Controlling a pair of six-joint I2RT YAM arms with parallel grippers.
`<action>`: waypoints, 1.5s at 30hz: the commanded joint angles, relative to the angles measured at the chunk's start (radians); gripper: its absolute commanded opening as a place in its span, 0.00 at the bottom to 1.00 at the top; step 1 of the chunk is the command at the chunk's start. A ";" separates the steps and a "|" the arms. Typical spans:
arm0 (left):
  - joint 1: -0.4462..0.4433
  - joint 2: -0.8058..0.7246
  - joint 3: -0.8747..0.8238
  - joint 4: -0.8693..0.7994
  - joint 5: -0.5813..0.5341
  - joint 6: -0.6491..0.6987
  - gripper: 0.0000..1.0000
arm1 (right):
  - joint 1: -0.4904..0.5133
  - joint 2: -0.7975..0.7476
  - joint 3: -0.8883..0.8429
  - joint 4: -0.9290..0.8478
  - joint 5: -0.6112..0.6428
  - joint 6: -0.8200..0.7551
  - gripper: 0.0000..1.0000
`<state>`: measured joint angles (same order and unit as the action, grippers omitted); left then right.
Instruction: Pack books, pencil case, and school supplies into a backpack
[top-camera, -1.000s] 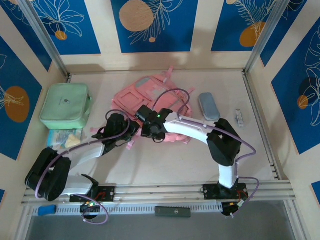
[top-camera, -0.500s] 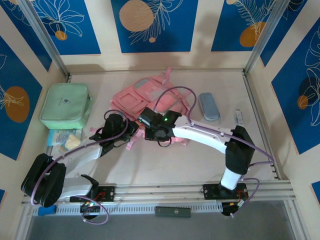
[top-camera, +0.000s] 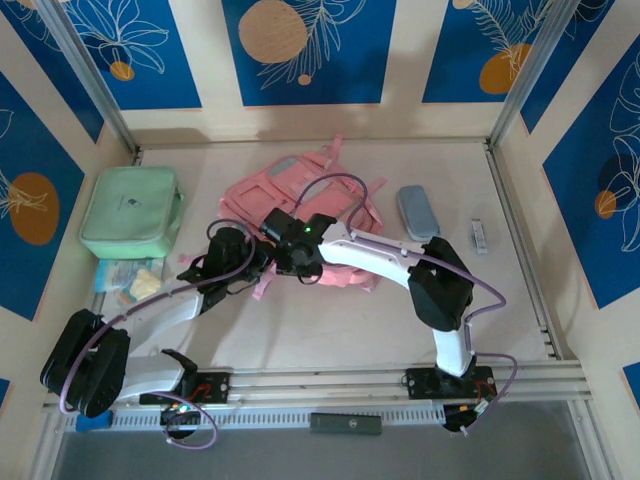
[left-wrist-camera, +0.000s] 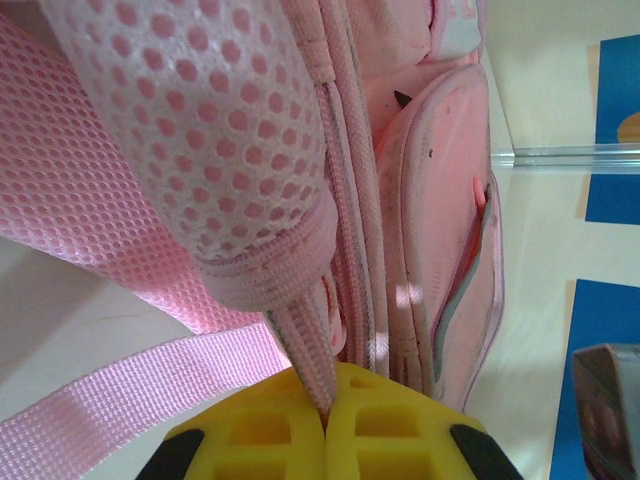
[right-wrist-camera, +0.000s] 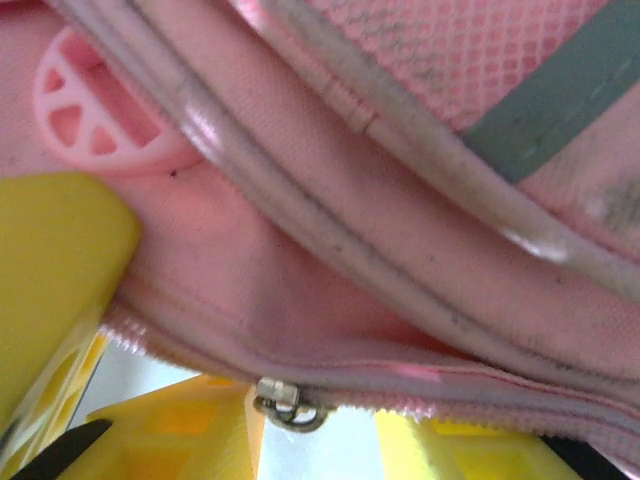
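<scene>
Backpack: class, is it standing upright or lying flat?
Lying flat: from above, the backpack spreads across the table, its pocketed face up.

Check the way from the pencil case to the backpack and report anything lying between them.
Nothing visible lies between them: a narrow strip of bare table separates the pencil case from the backpack. The right arm does stretch over the backpack's near side.

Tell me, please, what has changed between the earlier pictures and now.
The right gripper shifted slightly left along the near edge of the backpack, its elbow swinging out and back. The left gripper stays shut on the backpack; pencil case and green bag unmoved.
</scene>
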<state>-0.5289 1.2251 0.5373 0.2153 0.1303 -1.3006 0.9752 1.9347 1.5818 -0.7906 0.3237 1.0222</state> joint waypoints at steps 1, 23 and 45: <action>-0.016 -0.047 0.039 0.077 0.022 0.024 0.00 | -0.020 0.030 0.040 0.009 0.046 0.001 0.33; -0.007 -0.084 0.062 -0.021 -0.021 0.090 0.00 | 0.005 -0.093 -0.073 -0.061 0.094 -0.120 0.09; 0.138 -0.027 0.162 -0.168 0.120 0.229 0.00 | -0.101 -0.458 -0.470 -0.031 -0.055 -0.262 0.13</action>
<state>-0.4171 1.2076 0.6373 0.0101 0.2646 -1.1179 0.8906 1.5192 1.1400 -0.7441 0.2909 0.8249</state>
